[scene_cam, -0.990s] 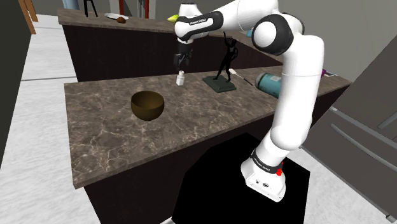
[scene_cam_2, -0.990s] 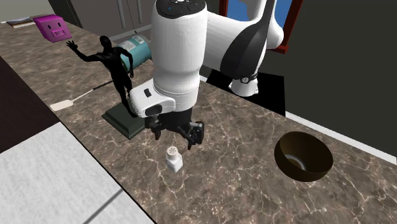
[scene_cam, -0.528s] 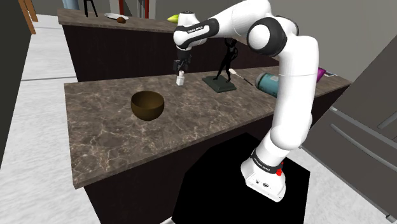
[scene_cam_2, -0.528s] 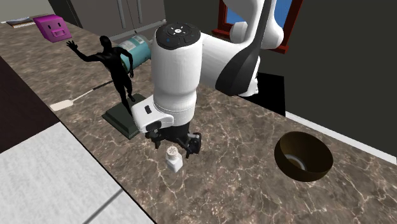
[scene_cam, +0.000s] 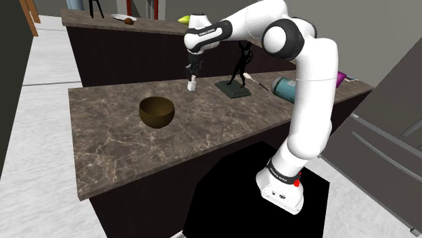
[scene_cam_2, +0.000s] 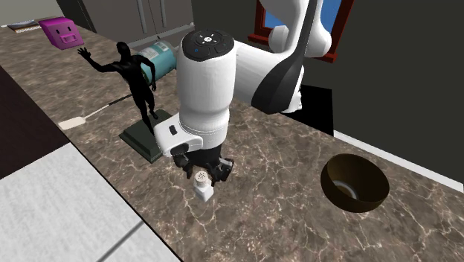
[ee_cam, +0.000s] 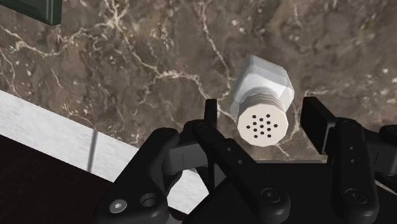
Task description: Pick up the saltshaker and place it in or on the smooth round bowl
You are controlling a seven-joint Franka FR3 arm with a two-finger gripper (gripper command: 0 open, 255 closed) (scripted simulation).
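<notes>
Lowered over the past second from above the saltshaker (scene_cam_2: 202,187), the black claw (scene_cam_2: 204,170) of the white Franka arm (scene_cam_2: 204,82) now brackets the shaker's perforated cap. In the wrist view the fingers (ee_cam: 316,119) stand spread on either side of the cap, with a sliver of marbled brown counter (ee_cam: 127,51) visible between each of them and the shaker, so nothing is gripped. The pale saltshaker (scene_cam: 192,84) stands upright just inside the counter's long edge farthest from the arm's stand, with white floor beyond it. A black figurine (scene_cam_2: 137,82) on a dark green base stands near it along the same edge. The smooth round bowl (scene_cam: 157,116), dark olive-brown, sits well apart from the shaker, near the middle of the counter (scene_cam: 122,142)
</notes>
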